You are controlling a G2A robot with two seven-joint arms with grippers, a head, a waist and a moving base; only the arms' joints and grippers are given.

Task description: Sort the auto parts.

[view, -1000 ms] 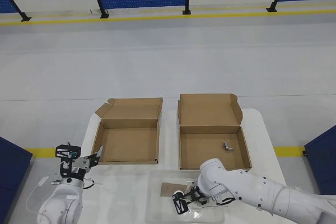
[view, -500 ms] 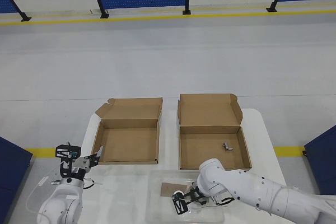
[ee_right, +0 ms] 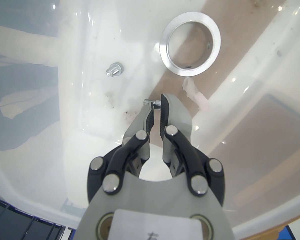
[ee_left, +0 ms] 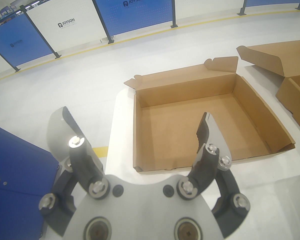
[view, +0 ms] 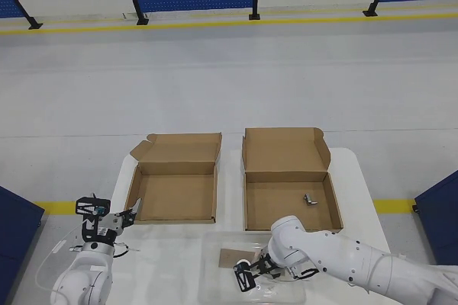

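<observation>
Inside the clear plastic bin (ee_right: 270, 58) my right gripper (ee_right: 157, 104) is shut on a small screw (ee_right: 151, 103), which sticks out sideways at the fingertips. A metal ring (ee_right: 190, 47) and a short bolt (ee_right: 114, 70) lie on the bin floor beyond it, with a pale plastic clip (ee_right: 197, 95) beside the tips. From above, the right gripper (view: 244, 279) sits low in the bin (view: 214, 263) at the table's front. My left gripper (ee_left: 135, 126) hangs open and empty near the left cardboard box (ee_left: 210, 123), at the table's left front corner (view: 120, 221).
Two open cardboard boxes stand side by side on the table: the left box (view: 175, 197) has a bare floor, the right box (view: 286, 200) holds a small metal part (view: 311, 200). A brown card (view: 235, 256) lies under the bin.
The right gripper has closed its fingers within the bin. The left arm has kept still.
</observation>
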